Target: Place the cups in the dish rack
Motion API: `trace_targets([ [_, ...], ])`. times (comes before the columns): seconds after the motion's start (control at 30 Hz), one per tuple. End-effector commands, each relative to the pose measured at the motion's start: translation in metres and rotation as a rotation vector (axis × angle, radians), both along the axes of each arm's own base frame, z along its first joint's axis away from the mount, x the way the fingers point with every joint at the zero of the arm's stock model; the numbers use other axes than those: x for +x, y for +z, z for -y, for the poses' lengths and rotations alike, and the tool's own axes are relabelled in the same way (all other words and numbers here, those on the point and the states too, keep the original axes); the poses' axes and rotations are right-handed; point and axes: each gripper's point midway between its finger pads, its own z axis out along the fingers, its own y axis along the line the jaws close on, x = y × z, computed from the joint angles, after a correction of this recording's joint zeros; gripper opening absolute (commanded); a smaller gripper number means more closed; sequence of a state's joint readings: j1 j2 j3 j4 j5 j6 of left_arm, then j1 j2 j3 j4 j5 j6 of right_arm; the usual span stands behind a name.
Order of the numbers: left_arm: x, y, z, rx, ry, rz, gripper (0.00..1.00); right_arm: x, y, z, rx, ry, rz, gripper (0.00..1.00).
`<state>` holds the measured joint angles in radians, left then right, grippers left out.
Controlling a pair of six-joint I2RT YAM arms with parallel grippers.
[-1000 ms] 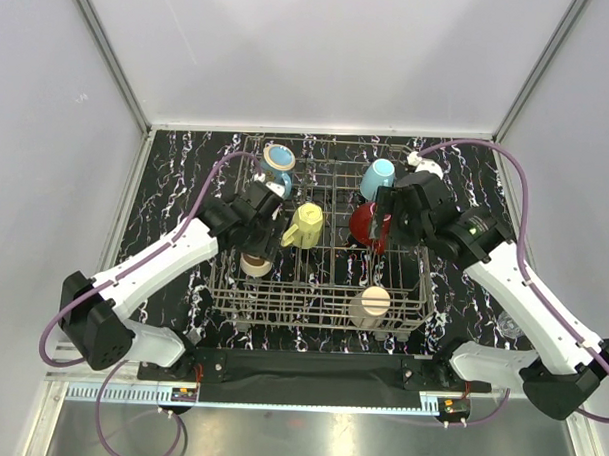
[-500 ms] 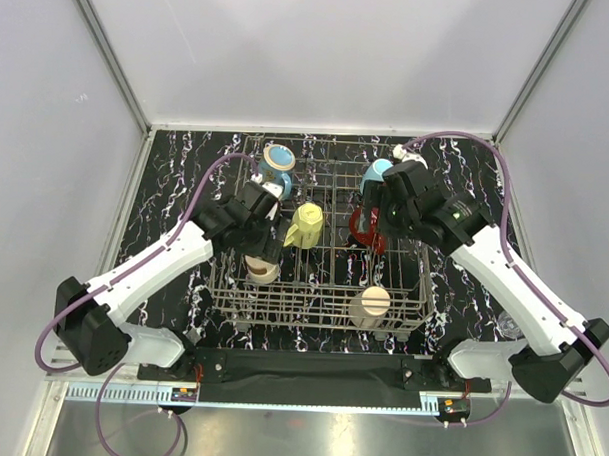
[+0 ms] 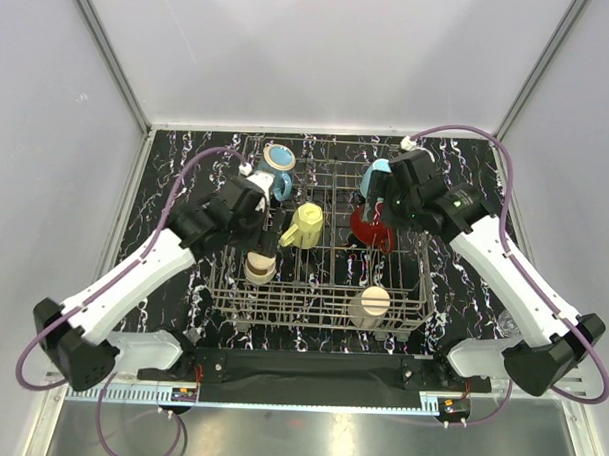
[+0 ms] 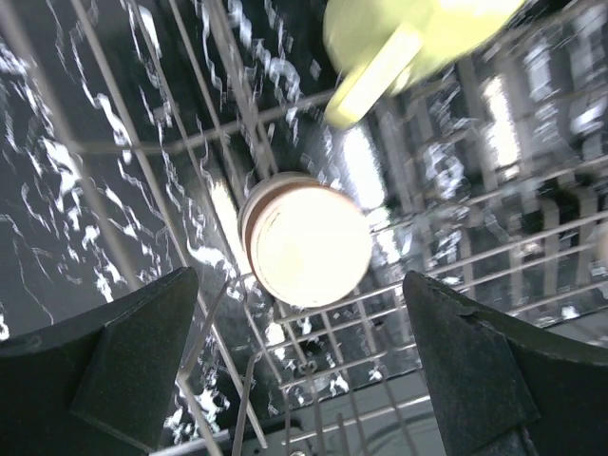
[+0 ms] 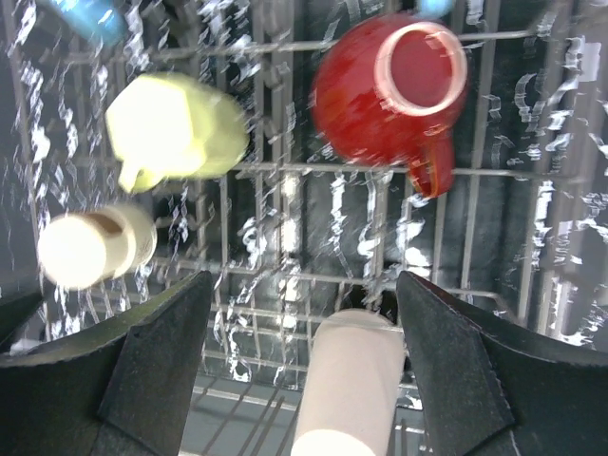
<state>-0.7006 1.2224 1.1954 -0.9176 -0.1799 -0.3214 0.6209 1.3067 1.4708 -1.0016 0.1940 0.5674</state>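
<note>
The cream cup (image 4: 304, 242) by the left edge of the grey wire dish rack (image 3: 317, 310) and the red handled mug (image 5: 380, 90) toward its right edge are seemingly lodged among its wires. The left gripper (image 4: 299, 285) and right gripper (image 5: 304, 280) are held above them, spread and empty.

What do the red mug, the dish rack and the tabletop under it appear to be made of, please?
The red mug looks like glazed ceramic: it has a thick rim and glossy highlights. The dish rack looks like thin grey metal wire, possibly coated. The tabletop is black with white veining, a marble look; whether it is real stone or a printed sheet cannot be told.
</note>
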Motion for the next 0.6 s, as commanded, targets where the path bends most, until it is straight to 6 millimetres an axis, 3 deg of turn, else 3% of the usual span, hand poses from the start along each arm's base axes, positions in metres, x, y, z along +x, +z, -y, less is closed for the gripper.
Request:
trace_targets([
  [0.0, 0.012, 0.067, 0.008, -0.140, -0.002, 0.182, 0.96, 0.015, 0.006, 0.024, 0.026, -0.079, 0.001, 0.85],
  [0.07, 0.011, 0.086, 0.006, -0.173, -0.008, 0.230, 0.96, 0.019, 0.009, 0.036, 0.050, -0.101, 0.001, 0.85],
  [0.13, 0.008, 0.103, 0.003, -0.207, -0.010, 0.275, 0.97, 0.025, 0.015, 0.061, 0.024, -0.165, 0.018, 0.85],
  [0.37, 0.003, 0.130, 0.006, -0.293, -0.038, 0.357, 0.98, 0.037, 0.018, 0.148, -0.014, -0.385, 0.028, 0.85],
  [0.4, 0.001, 0.130, 0.006, -0.295, -0.044, 0.352, 0.98, 0.035, 0.012, 0.159, -0.019, -0.416, 0.019, 0.85],
  [0.47, -0.001, 0.131, 0.008, -0.304, -0.052, 0.345, 0.98, 0.033, 0.004, 0.205, -0.043, -0.570, 0.012, 0.85],
  [0.53, -0.003, 0.128, 0.012, -0.318, -0.071, 0.333, 0.98, 0.023, -0.021, 0.232, -0.020, -0.676, -0.050, 0.83],
  [0.57, -0.002, 0.127, 0.013, -0.318, -0.075, 0.328, 0.98, 0.014, -0.029, 0.257, -0.007, -0.771, -0.074, 0.82],
])
